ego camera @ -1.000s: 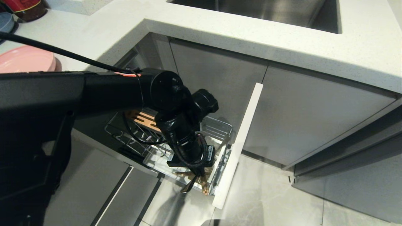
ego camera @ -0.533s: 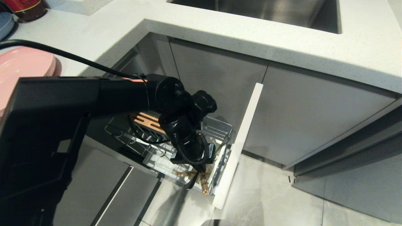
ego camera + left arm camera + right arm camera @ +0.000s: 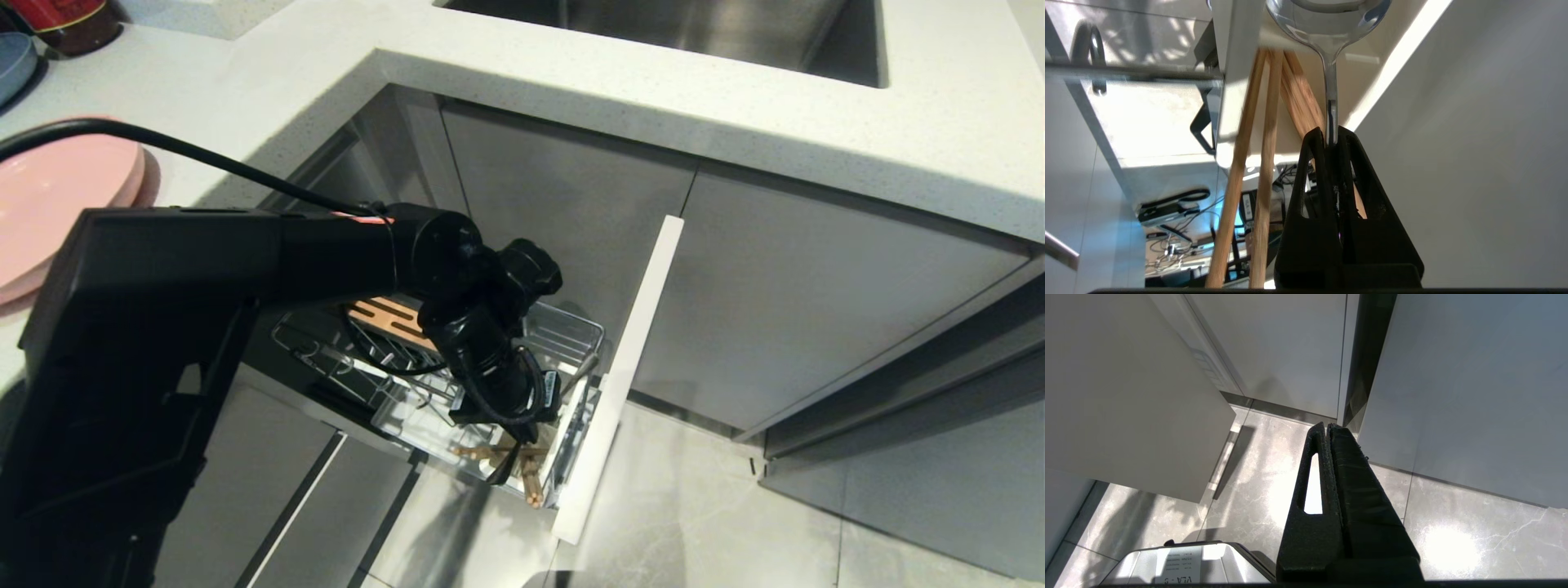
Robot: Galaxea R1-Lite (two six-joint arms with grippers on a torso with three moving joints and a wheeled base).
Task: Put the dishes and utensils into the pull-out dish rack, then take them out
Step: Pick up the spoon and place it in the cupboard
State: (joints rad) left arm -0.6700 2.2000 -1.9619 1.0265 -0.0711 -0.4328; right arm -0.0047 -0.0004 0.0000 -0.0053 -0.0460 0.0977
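Left gripper (image 3: 1331,136) edged rackward | fingers pinching spoon (image 3: 1329,94) (chopsticks (image 3: 1249,183) alongside) | pink plate (image 3: 57,196) on counter

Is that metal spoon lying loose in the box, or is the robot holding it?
Held. The left gripper is shut on the spoon handle, bowl end down in the white cutlery box beside the chopsticks.

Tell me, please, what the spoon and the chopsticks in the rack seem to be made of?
The spoon, pinched by its handle in the shut left gripper, looks like polished metal: its bowl mirrors the surroundings. The chopsticks look like light, unvarnished wood or bamboo: tan, matte, with fine lengthwise grain.
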